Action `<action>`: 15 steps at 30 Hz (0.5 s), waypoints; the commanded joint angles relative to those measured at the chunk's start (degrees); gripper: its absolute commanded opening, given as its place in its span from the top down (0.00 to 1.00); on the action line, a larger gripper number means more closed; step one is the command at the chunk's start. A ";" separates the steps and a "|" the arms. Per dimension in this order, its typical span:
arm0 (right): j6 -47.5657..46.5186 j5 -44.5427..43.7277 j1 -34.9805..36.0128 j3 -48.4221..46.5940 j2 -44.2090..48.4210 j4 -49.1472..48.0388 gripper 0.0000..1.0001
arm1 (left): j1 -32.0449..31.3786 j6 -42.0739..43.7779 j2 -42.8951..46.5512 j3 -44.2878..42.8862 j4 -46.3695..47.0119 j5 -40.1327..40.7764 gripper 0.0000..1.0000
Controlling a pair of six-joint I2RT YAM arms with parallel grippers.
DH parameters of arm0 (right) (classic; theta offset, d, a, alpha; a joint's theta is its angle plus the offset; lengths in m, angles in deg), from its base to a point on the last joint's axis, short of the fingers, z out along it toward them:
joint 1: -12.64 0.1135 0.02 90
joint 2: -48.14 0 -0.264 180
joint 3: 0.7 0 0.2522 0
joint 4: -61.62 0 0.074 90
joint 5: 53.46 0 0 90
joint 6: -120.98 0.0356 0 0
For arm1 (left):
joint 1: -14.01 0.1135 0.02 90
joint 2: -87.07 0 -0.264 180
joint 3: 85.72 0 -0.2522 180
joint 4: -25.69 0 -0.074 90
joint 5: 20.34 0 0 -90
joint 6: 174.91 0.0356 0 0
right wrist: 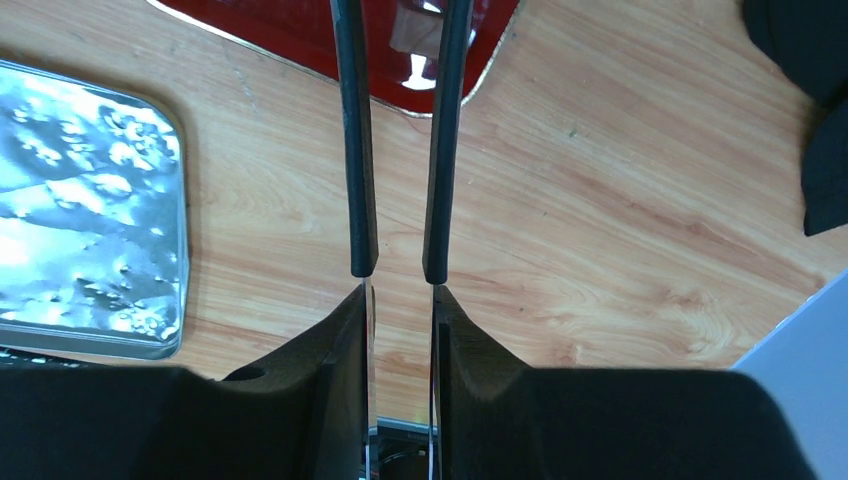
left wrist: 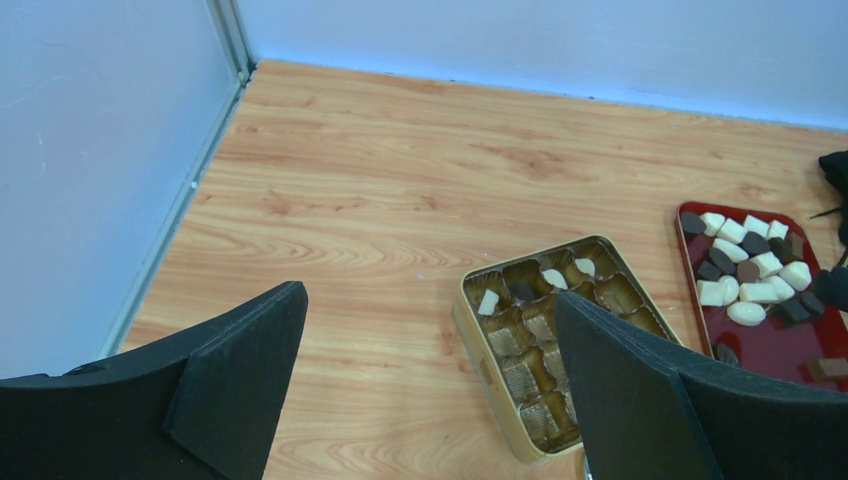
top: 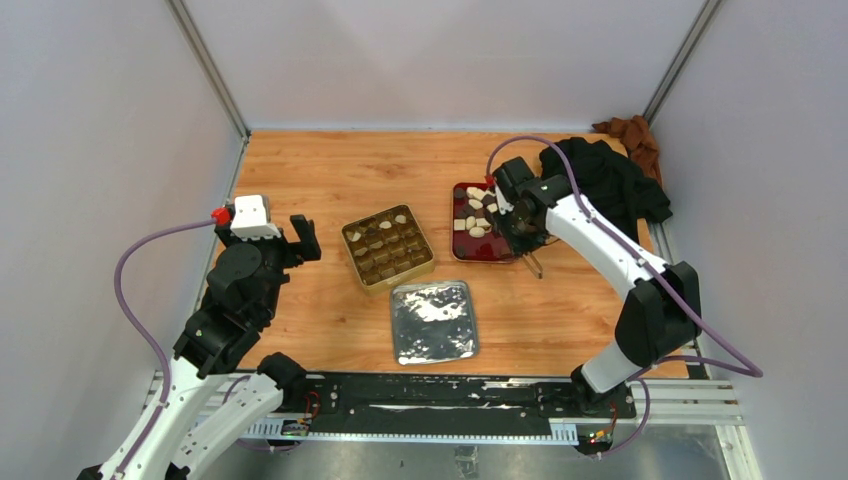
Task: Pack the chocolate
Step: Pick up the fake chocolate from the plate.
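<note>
The chocolate (top: 475, 215) is a heap of cream-white and dark brown chunks in the red tray (top: 490, 252), also seen in the left wrist view as chocolate (left wrist: 745, 265) in that tray (left wrist: 760, 350). A few pieces lie in the far cells of the gold tin (left wrist: 480, 350), which sits mid-table (top: 400, 280). My right gripper (right wrist: 400, 300) is shut on a pair of tongs (right wrist: 355, 150), whose black-sleeved arms reach over the tray's near edge; their tips are out of view. My left gripper (left wrist: 430, 390) is open and holds nothing, above bare wood left of the tin.
A silver lid (top: 433, 321) lies in front of the tin, left of the tongs (right wrist: 80, 210). Black cloth (top: 605, 180) and a brown cloth (top: 630, 135) are bunched at the back right corner. Grey walls enclose the table on three sides.
</note>
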 commanded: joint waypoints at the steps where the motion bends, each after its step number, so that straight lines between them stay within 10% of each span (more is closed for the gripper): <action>1: 0.85 -0.61 3.00 -3.60 0.70 2.07 0.71 | 0.29 0.03 0.47 0.45 1.48 0.33 0.00; 15: 1.77 -0.63 11.40 -11.72 -6.45 1.91 0.71 | 0.29 0.02 0.55 0.53 1.45 0.17 0.00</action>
